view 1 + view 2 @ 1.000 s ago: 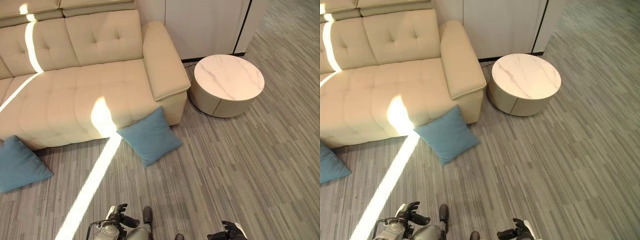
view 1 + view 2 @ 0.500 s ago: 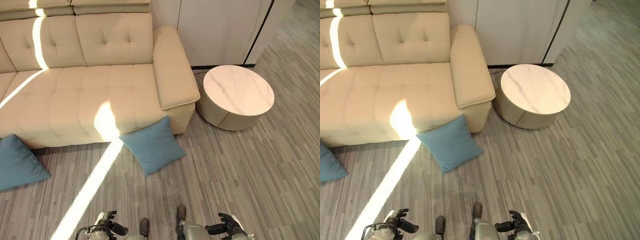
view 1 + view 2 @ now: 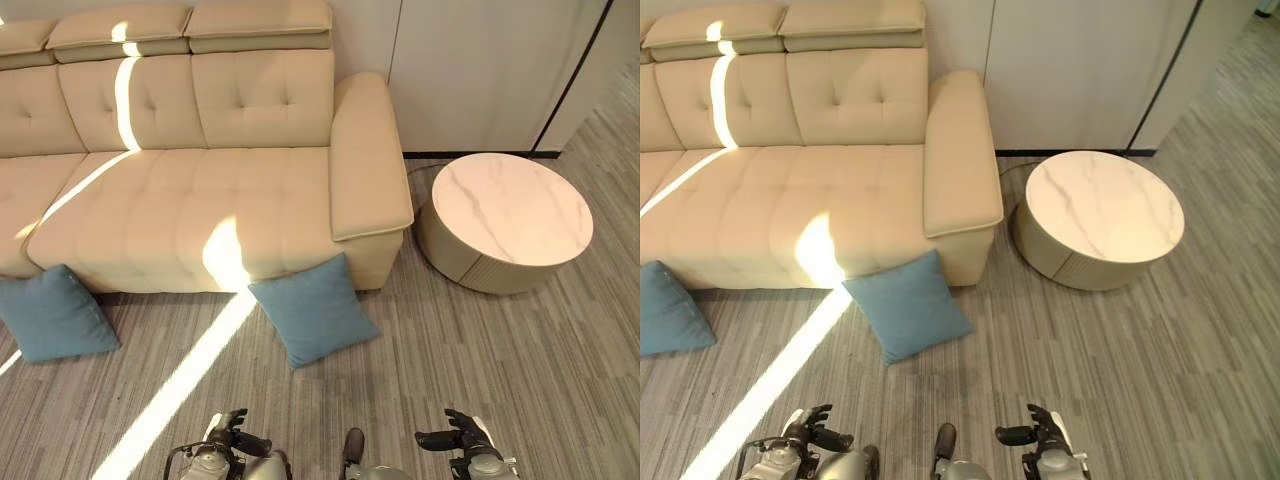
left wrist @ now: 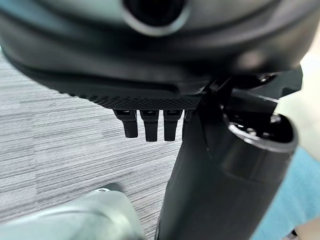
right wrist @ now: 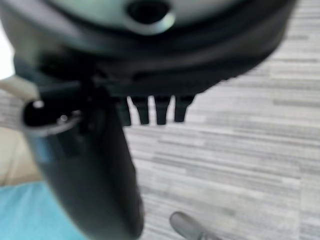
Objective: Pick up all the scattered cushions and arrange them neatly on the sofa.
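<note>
Cushions lie on the floor: one [image 3: 313, 310] ahead between both robot hands, one [image 3: 55, 315] far beyond the left robot hand [image 3: 232, 440]. Left and right robot hand [image 3: 458, 440] are spread, empty. A one-handed pinch could let fabric slip.

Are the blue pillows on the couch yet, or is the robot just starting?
Just starting. Nothing is done: one blue cushion leans on the sofa front, another blue cushion lies on the floor further left. The left hand and right hand are open, holding nothing. Both cushions are left to lift.
</note>
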You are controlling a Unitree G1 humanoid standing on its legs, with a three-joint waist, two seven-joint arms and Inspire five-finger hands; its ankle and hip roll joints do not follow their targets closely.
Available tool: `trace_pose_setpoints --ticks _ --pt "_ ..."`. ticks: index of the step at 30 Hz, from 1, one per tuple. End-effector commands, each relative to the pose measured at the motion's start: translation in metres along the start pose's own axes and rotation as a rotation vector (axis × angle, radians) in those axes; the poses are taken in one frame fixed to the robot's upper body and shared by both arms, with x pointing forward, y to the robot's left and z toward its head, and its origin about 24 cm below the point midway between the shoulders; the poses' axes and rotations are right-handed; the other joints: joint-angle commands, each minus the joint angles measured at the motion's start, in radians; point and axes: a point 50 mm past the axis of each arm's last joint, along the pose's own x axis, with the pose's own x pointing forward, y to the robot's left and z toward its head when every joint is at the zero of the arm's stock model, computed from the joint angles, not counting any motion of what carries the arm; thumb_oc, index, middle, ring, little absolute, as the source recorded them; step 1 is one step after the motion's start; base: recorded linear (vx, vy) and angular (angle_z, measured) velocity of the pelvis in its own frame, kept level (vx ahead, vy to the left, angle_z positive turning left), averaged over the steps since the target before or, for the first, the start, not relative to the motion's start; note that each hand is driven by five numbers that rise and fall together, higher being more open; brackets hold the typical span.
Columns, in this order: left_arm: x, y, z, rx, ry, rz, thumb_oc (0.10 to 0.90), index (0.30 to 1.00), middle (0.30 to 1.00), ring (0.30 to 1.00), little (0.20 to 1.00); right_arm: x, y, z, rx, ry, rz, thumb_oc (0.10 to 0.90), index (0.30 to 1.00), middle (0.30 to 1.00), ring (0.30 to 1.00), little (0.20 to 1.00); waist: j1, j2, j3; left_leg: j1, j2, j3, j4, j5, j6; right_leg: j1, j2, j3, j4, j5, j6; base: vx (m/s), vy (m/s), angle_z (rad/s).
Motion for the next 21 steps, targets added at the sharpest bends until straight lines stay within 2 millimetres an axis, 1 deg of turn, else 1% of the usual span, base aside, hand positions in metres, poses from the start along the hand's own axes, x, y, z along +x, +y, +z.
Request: trace_pose_setpoints --ticks 1,2,3,4,5,7,9,10,11,12,13,14,15,16,17,19,21 --pt "-0.003 0.004 -0.011 0.029 0.015 0.014 0.8 0.9 0.9 0.9 0.9 0.0 -0.035 -0.001 0.054 -0.036 -0.123 0.8 0.9 0.9 0.9 0.9 0.018 0.009 -0.009 -0.062 -0.016 0.063 -0.065 0.06 0.052 0.069 0.01 0.07 0.018 -0.137 0.124 0.22 0.015 0.45" --pt "-0.003 0.005 -0.012 0.023 0.016 0.017 0.8 0.9 0.9 0.9 0.9 0.0 -0.038 0.0 0.054 -0.034 -0.134 0.8 0.9 0.9 0.9 0.9 0.025 0.012 -0.011 -0.078 -0.014 0.074 -0.086 0.076 0.048 0.078 0.02 0.075 0.019 -0.147 0.122 0.22 0.041 0.28" --pt "-0.003 0.006 -0.015 0.015 0.027 0.018 0.8 0.9 0.9 0.9 0.9 0.0 -0.039 -0.001 0.049 -0.033 -0.133 0.8 0.9 0.9 0.9 0.9 0.031 0.018 -0.013 -0.053 -0.011 0.072 -0.127 0.078 0.051 0.089 0.03 0.081 0.022 -0.157 0.122 0.22 0.069 0.09" --pt "-0.004 0.006 -0.02 0.009 0.045 0.022 0.8 0.9 0.9 0.9 0.9 0.0 -0.039 -0.002 0.04 -0.033 -0.133 0.8 0.9 0.9 0.9 0.9 0.033 0.019 -0.02 -0.033 -0.017 0.064 -0.148 0.075 0.059 0.1 0.036 0.085 0.024 -0.163 0.124 0.27 0.087 -0.15" --pt "-0.006 0.007 -0.026 0.01 0.064 0.024 0.8 0.9 0.9 0.9 0.9 -0.001 -0.037 -0.004 0.022 -0.027 -0.126 0.8 0.9 0.9 0.9 0.9 0.036 0.015 -0.032 -0.023 -0.028 0.046 -0.145 0.072 0.066 0.111 0.036 0.086 0.031 -0.172 0.126 0.27 0.084 -0.29" --pt "-0.007 0.009 -0.031 0.014 0.082 0.03 0.8 0.9 0.9 0.9 0.9 -0.001 -0.033 -0.008 0.004 -0.016 -0.112 0.8 0.9 0.9 0.9 0.9 0.04 0.003 -0.045 -0.011 -0.037 0.041 -0.133 0.061 0.077 0.122 0.025 0.092 0.059 -0.191 0.13 0.25 0.09 -0.33" --pt "-0.007 0.011 -0.034 0.016 0.09 0.032 0.8 0.9 0.9 0.9 0.9 -0.003 -0.026 -0.012 -0.022 -0.004 -0.085 0.8 0.9 0.9 0.9 0.9 0.048 -0.008 -0.054 0.014 -0.046 0.048 -0.132 0.037 0.097 0.124 0.01 0.098 0.105 -0.206 0.134 0.21 0.113 -0.16" --pt "-0.007 0.012 -0.035 0.015 0.092 0.034 0.8 0.9 0.9 0.9 0.9 -0.003 -0.023 -0.013 -0.026 0.001 -0.075 0.8 0.9 0.9 0.9 0.9 0.052 -0.013 -0.058 0.025 -0.052 0.05 -0.135 0.026 0.105 0.119 0.0 0.099 0.139 -0.207 0.143 0.19 0.126 -0.11" --pt "-0.007 0.013 -0.034 0.016 0.091 0.035 0.8 0.9 0.9 0.9 0.9 -0.003 -0.02 -0.015 -0.034 0.01 -0.063 0.8 0.9 0.9 0.9 0.9 0.056 -0.018 -0.061 0.039 -0.059 0.049 -0.137 0.01 0.117 0.107 -0.016 0.093 0.189 -0.204 0.161 0.12 0.081 -0.11" --pt "-0.007 0.013 -0.034 0.016 0.091 0.035 0.8 0.9 0.9 0.9 0.9 -0.003 -0.02 -0.015 -0.034 0.01 -0.063 0.8 0.9 0.9 0.9 0.9 0.056 -0.018 -0.061 0.039 -0.059 0.049 -0.137 0.01 0.117 0.107 -0.016 0.093 0.189 -0.204 0.161 0.11 0.139 -0.01" --pt "-0.006 0.016 -0.029 0.022 0.074 0.04 0.8 0.9 0.9 0.9 0.9 -0.003 -0.015 -0.013 -0.044 0.005 -0.044 0.8 0.9 0.9 0.9 0.9 0.051 -0.013 -0.049 0.06 -0.06 0.04 -0.136 -0.009 0.139 0.029 -0.043 0.091 0.35 -0.18 0.19 0.07 0.138 -0.05" --pt "-0.005 0.018 -0.025 0.024 0.061 0.045 0.8 0.9 0.9 0.9 0.9 -0.003 -0.012 -0.011 -0.046 -0.002 -0.034 0.8 0.9 0.9 0.9 0.9 0.043 -0.009 -0.034 0.07 -0.06 0.033 -0.131 -0.013 0.148 -0.021 -0.053 0.096 0.427 -0.15 0.202 0.12 0.194 0.01" --pt "-0.004 0.02 -0.021 0.028 0.044 0.048 0.8 0.9 0.9 0.9 0.9 -0.002 -0.009 -0.007 -0.039 -0.016 -0.024 0.8 0.9 0.9 0.9 0.9 0.03 -0.002 -0.012 0.087 -0.064 0.012 -0.131 -0.021 0.158 -0.076 -0.06 0.122 0.51 -0.131 0.213 0.07 0.098 0.1" --pt "-0.004 0.02 -0.021 0.028 0.043 0.048 0.8 0.9 0.9 0.9 0.9 -0.002 -0.009 -0.007 -0.039 -0.016 -0.024 0.8 0.9 0.9 0.9 0.9 0.03 0.0 -0.015 0.083 -0.062 0.012 -0.131 -0.02 0.157 -0.079 -0.058 0.122 0.508 -0.128 0.212 0.09 0.063 0.24" --pt "-0.004 0.021 -0.019 0.033 0.037 0.051 0.8 0.9 0.9 0.9 0.9 -0.002 -0.008 -0.006 -0.036 -0.019 -0.021 0.8 0.9 0.9 0.9 0.9 0.026 0.005 -0.014 0.091 -0.062 0.003 -0.137 -0.022 0.158 -0.098 -0.057 0.129 0.508 -0.133 0.203 0.08 0.006 0.43" --pt "-0.003 0.023 -0.018 0.037 0.03 0.056 0.8 0.9 0.9 0.9 0.9 -0.003 -0.008 -0.007 -0.035 -0.017 -0.02 0.8 0.9 0.9 0.9 0.9 0.02 0.009 -0.014 0.104 -0.065 -0.019 -0.15 -0.024 0.153 -0.112 -0.058 0.142 0.449 -0.149 0.19 0.14 -0.023 0.42" --pt "-0.002 0.024 -0.013 0.034 0.016 0.061 0.8 0.9 0.9 0.9 0.9 -0.002 -0.008 -0.005 -0.029 -0.023 -0.026 0.8 0.9 0.9 0.9 0.9 0.009 0.01 -0.009 0.117 -0.068 -0.04 -0.162 -0.029 0.146 -0.131 -0.063 0.159 0.364 -0.135 0.186 0.19 -0.097 0.27"
